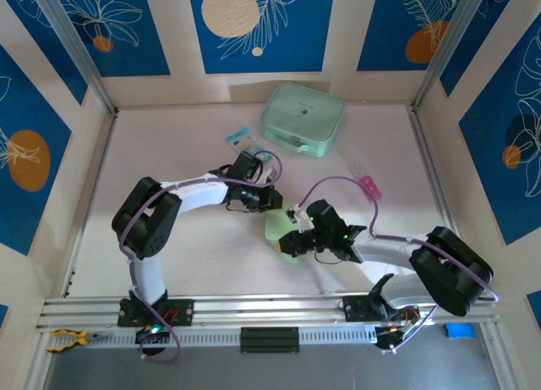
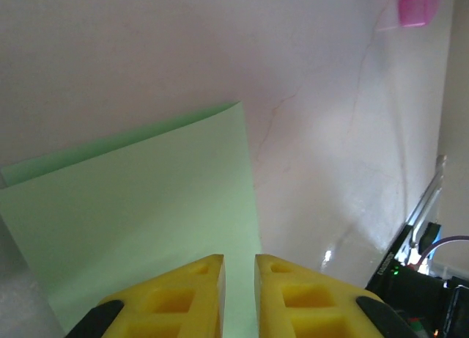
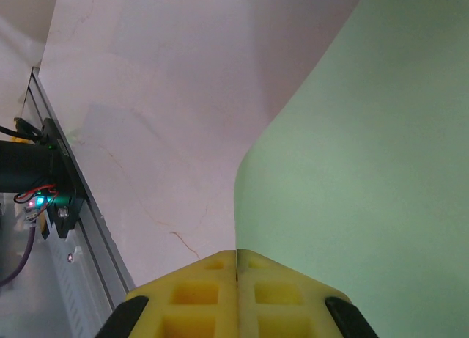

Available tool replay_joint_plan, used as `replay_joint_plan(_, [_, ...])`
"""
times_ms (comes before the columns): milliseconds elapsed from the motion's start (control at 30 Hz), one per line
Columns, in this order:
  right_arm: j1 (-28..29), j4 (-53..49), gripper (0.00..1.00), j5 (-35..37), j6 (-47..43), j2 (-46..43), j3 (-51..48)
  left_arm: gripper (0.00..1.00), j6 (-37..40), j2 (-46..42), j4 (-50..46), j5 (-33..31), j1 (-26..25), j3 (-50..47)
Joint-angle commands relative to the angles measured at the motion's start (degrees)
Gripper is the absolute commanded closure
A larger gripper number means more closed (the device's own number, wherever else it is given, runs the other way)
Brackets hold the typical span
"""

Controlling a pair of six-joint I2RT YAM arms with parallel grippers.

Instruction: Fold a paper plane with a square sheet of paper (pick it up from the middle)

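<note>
With right tool [image 3: 236,256] clamped shut on an edge of the square sheet of paper [image 3: 366,169], holds it curled at the middle of the desk [image 1: 211,255], and hangs left tool [image 2: 239,259], pads narrowly parted, just over its far-left part.

Free passage: bare table [image 1: 161,166] from 8 to 10 o'clock, and the far corner at 2 o'clock.
Obstacles: mint case [image 1: 303,119] at 12 to 1 o'clock, printed packet [image 1: 239,138] at 11, pink object [image 1: 369,187] at 3.
The left arm [image 1: 199,191], right arm [image 1: 380,250] and the square sheet of paper [image 1: 275,229] occupy the centre.
</note>
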Motion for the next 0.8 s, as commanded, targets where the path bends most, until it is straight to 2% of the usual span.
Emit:
replay_joint_plan(0, [-0.44,1.17,0.99,-2.29,0.19,0.48,-0.97,0.81,2.78,2.70,-2.87,0.98,-0.72,2.21])
replay_joint_plan(233, [-0.77,2.09,0.99,-2.83,0.59,1.43,-1.34,0.84,4.24,6.51,-4.77,-1.72,-1.26,1.28])
replay_joint_plan(767, [-3.77,-0.01,0.99,-2.50,0.26,4.69,1.79,0.86,5.13,6.66,-5.83,-4.33,-1.44,-1.21])
